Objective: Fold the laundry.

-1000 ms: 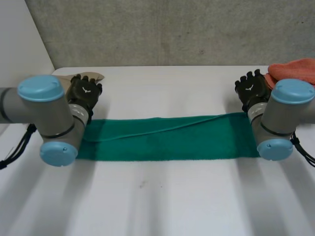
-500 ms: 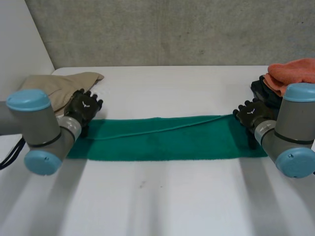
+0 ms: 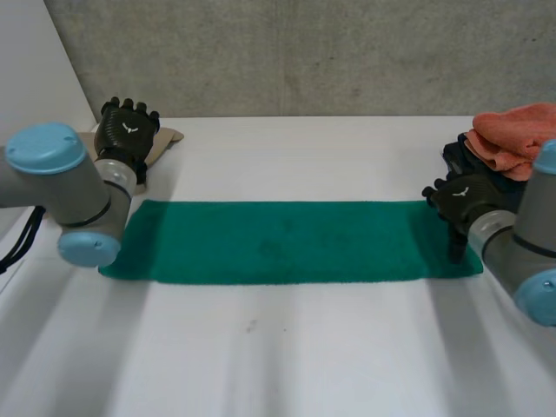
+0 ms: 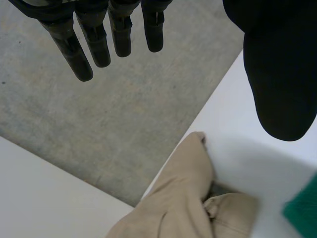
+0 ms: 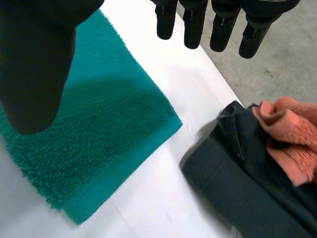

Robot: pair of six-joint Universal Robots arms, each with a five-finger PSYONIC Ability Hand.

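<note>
- green towel (image 3: 287, 241) lies flat mid-desk
- left hand (image 3: 126, 130), fingers straight and empty, above beige cloth (image 4: 183, 198) at the far left corner
- right hand (image 3: 465, 201), released, over the towel's end by the right edge

This looks like a robotics lab rather than a home. A plain white table (image 3: 287, 356) stands against a rough, bare concrete wall (image 3: 304, 52). The left arm (image 3: 61, 187) and right arm (image 3: 521, 252) reach over the table. On it lie sample laundry: a green towel (image 3: 278, 241) mid-table, a beige garment (image 4: 183, 198) at its far left corner, and an orange cloth (image 3: 521, 130) at its far right.
</note>
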